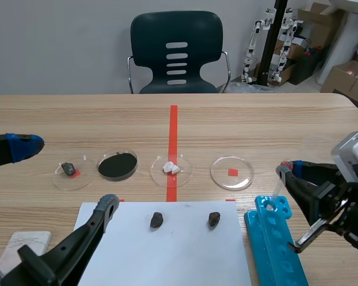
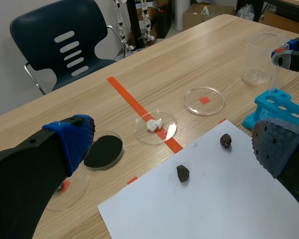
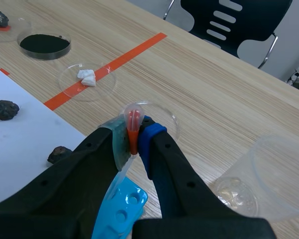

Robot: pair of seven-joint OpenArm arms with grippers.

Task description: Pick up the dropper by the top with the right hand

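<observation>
My right gripper [image 3: 133, 138] is clamped on the dropper [image 3: 133, 123]. Its red bulb sits pinched between my two pads, and the top of the bulb pokes out just above my fingertips. The clear stem slants down from my fingers to the blue rack [image 3: 120, 208] directly under the gripper. It meets the rack at the end holes, though I cannot tell whether the tip is inside one. Just ahead of this gripper lies an empty petri dish [image 1: 232, 173] with a red square under it. Off to my outer side a clear beaker [image 3: 269, 172] stands on the table [image 1: 256, 119]. My left gripper [image 1: 71, 173] is spread wide and holds nothing, and it hangs over the table. A dish of black powder [image 2: 103, 150] lies beside its blue-padded finger [image 2: 72, 142]. A dish with white lumps [image 2: 156, 125] rests on the red tape line ahead, between the fingers. Below that gripper is a white sheet [image 2: 199, 209] carrying two dark stones [image 2: 183, 173], which lie apart from each other. One more small dish with a dark stone [image 1: 68, 170] lies under the left gripper's outer finger.
</observation>
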